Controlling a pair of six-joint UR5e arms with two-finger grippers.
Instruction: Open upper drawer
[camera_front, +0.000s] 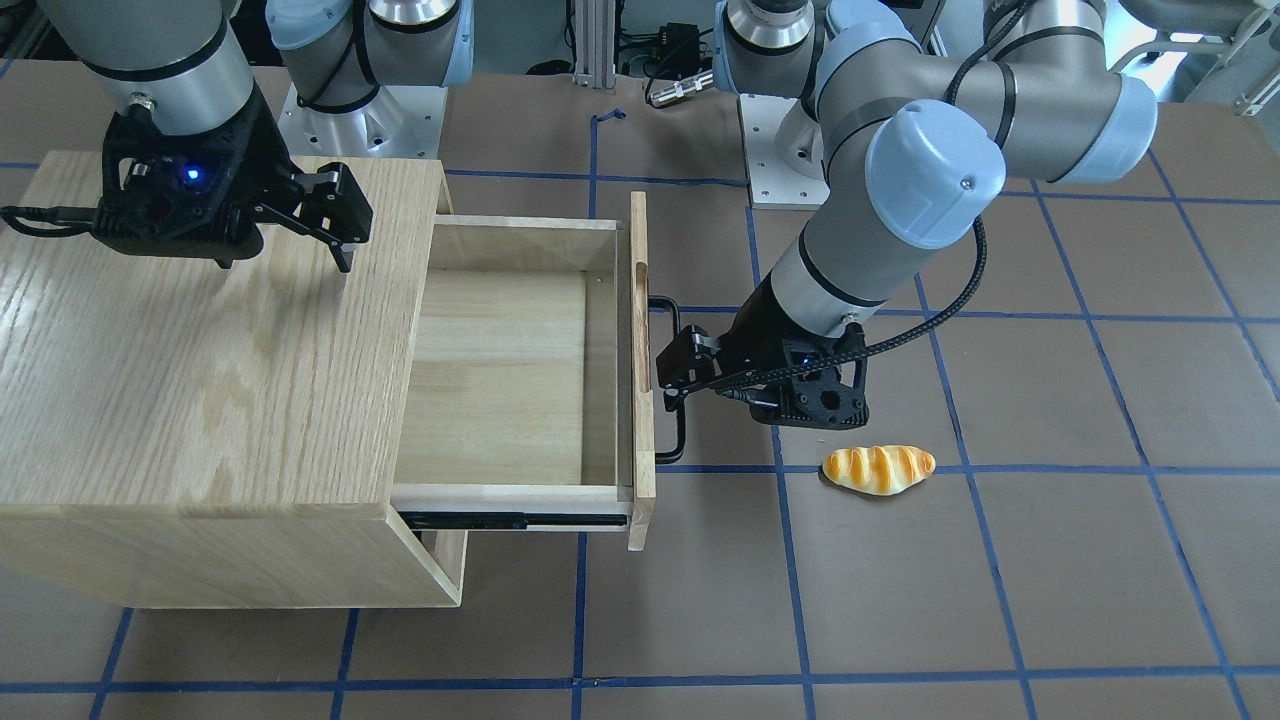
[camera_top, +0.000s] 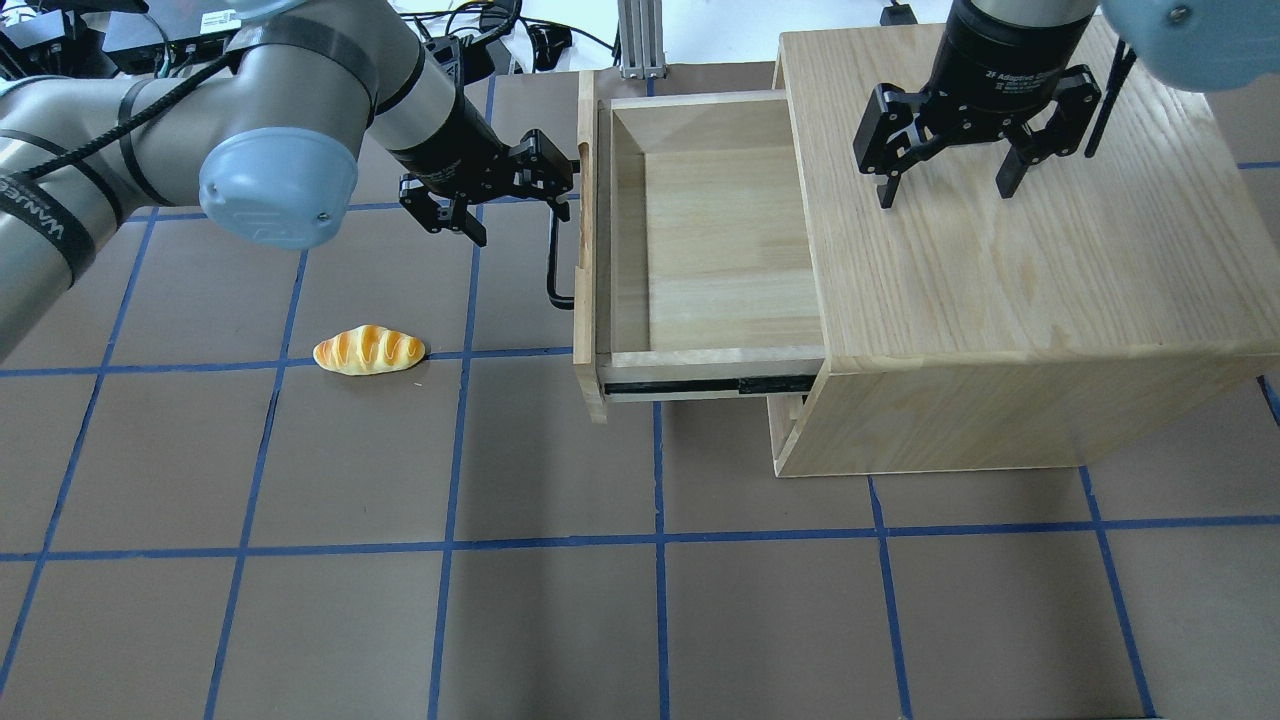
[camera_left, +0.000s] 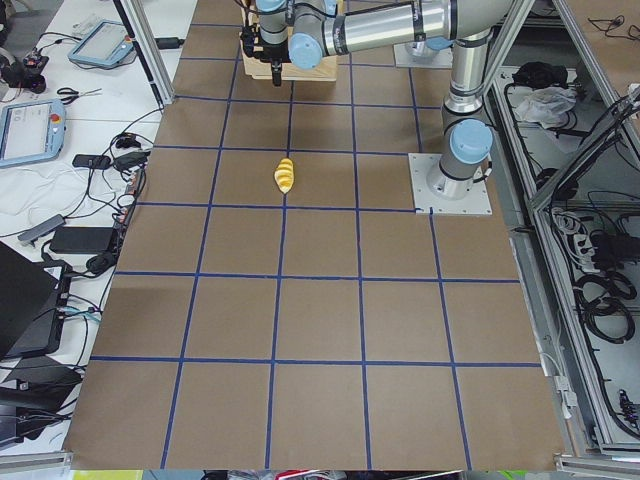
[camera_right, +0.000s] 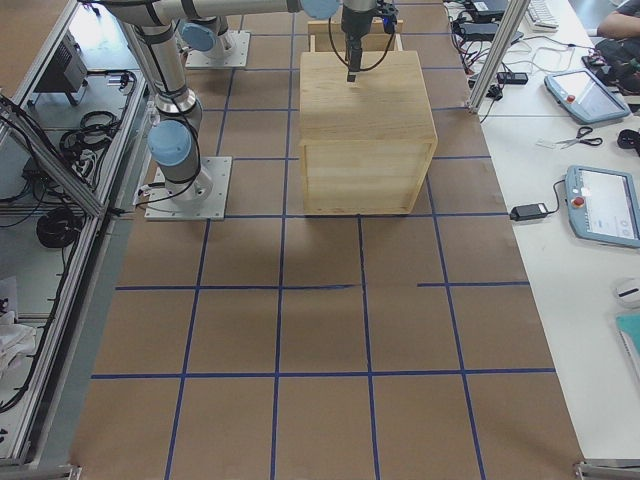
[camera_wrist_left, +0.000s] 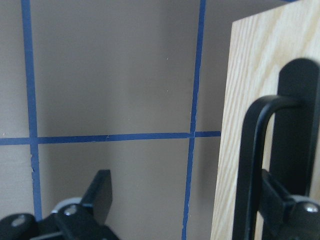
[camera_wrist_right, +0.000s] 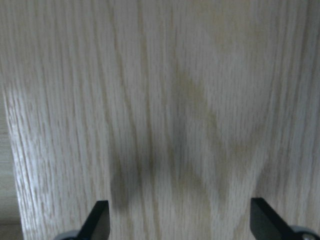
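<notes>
The upper drawer is pulled well out of the pale-wood cabinet and its box is empty. Its front panel carries the black bar handle, which also shows in the overhead view. My left gripper is open at the handle's far end. In the left wrist view the bar runs just inside one of its fingers, and the jaws are spread wide. My right gripper is open and empty over the cabinet top.
A toy bread roll lies on the brown, blue-taped table, left of the drawer; it also shows in the front-facing view. The cabinet's lower front sits under the drawer. Both arm bases stand at the table's far edge.
</notes>
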